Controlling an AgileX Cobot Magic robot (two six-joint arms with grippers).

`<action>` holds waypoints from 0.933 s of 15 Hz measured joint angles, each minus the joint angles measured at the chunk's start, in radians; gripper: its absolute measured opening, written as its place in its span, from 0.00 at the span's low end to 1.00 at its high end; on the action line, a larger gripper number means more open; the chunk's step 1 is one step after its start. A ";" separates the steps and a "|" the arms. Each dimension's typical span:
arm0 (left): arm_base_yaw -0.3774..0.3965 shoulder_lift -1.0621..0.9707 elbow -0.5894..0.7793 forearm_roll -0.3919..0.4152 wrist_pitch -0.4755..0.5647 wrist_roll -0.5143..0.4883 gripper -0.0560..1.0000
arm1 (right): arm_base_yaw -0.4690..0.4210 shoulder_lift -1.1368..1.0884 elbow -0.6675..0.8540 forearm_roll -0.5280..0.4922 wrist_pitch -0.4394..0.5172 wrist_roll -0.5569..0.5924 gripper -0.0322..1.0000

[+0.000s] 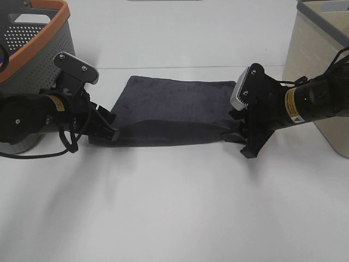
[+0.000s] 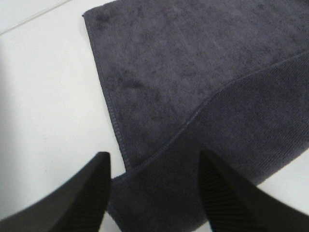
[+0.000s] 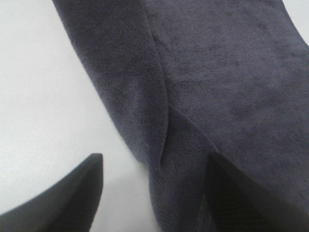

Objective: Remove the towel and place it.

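Observation:
The dark charcoal towel (image 1: pixel 169 103) lies flat on the white table (image 1: pixel 174 207), its near edge folded over onto itself. No white tag shows. My left gripper (image 1: pixel 112 132) is at the towel's near left corner. In the left wrist view the towel (image 2: pixel 193 72) lies under and between the fingers (image 2: pixel 91 193) of that gripper (image 2: pixel 154 193), which are spread open. My right gripper (image 1: pixel 241 143) is at the near right corner. In the right wrist view that gripper (image 3: pixel 154 193) is also open, with the folded towel edge (image 3: pixel 231 72) between its fingers (image 3: pixel 72 198).
A grey perforated basket with an orange rim (image 1: pixel 38 49) stands at the far left, behind the left arm. A beige bin with a grey rim (image 1: pixel 316 54) stands at the far right, behind the right arm. White table lies in front of the towel.

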 joint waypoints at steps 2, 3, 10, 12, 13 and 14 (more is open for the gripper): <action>0.000 -0.008 0.000 0.001 0.068 -0.049 0.75 | 0.000 -0.010 0.002 -0.022 0.033 0.032 0.71; 0.000 -0.022 0.000 0.001 0.112 -0.070 0.82 | 0.000 -0.026 0.003 -0.025 0.043 0.048 0.72; 0.000 -0.201 -0.180 -0.001 0.394 -0.086 0.85 | 0.000 -0.276 0.003 0.056 0.241 0.178 0.73; 0.000 -0.216 -0.323 -0.001 0.537 -0.087 0.85 | 0.000 -0.357 -0.018 0.132 0.353 0.179 0.73; 0.000 -0.216 -0.384 -0.001 0.613 -0.087 0.85 | 0.000 -0.397 -0.040 0.181 0.431 0.179 0.73; 0.000 -0.216 -0.457 -0.001 0.689 -0.087 0.85 | 0.000 -0.427 -0.075 0.249 0.524 0.179 0.73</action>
